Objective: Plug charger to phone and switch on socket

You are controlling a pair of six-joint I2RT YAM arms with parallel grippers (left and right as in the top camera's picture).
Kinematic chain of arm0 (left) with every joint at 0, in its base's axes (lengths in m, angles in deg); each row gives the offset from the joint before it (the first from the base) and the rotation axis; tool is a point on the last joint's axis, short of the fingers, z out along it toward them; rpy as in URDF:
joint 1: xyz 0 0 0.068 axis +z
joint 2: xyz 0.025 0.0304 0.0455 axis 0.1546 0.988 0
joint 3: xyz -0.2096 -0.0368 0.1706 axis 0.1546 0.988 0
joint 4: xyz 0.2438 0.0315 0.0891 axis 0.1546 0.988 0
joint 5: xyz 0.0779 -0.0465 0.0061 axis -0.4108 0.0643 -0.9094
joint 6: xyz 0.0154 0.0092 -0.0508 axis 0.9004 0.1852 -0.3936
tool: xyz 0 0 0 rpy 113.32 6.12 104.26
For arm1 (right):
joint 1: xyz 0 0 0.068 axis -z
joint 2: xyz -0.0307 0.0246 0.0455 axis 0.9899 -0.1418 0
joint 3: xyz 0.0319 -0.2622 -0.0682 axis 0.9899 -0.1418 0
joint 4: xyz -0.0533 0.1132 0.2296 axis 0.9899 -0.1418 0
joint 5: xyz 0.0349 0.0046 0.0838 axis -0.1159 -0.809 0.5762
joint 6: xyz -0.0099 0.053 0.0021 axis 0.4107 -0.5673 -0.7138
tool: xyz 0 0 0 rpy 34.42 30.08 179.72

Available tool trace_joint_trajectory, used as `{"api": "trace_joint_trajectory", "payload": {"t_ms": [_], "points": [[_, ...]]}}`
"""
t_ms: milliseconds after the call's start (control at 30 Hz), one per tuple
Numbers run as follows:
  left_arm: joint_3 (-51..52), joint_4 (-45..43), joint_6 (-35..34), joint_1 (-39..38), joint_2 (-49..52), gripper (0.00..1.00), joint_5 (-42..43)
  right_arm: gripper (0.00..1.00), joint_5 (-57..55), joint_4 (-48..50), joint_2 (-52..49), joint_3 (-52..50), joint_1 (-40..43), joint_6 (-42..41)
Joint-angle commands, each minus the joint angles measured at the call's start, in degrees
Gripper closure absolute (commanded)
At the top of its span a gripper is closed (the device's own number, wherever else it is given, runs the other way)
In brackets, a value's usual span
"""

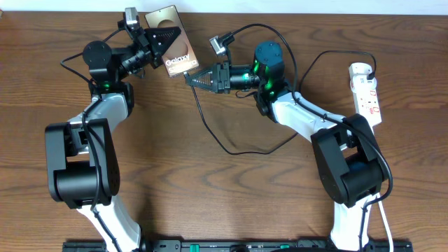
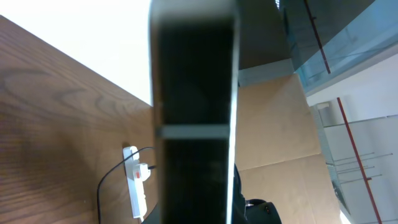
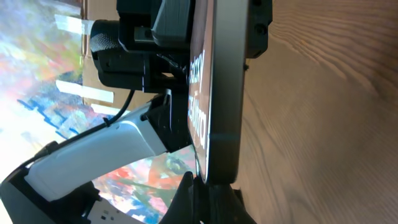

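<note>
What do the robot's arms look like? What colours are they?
The two arms match. The left arm and right arm have smooth white tubes joined by chunky black blocks, with small green lights glowing at the joints. Thin black cables loop along them. The left gripper and right gripper are black and wedge-shaped.
</note>
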Motion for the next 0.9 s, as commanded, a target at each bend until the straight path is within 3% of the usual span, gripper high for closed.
{"api": "trace_joint_trajectory", "payload": {"t_ms": [0,867], "points": [[0.13,-1.05,0.33,-0.81,-0.48,0.93,5.16,0.99,-8.28,0.72,-0.42,0.48,-0.04,-1.38],[0.13,-4.79,0.96,-0.83,-0.48,0.93,16.52,0.99,-9.49,0.72,-0.42,0.48,2.34,2.75]]}}
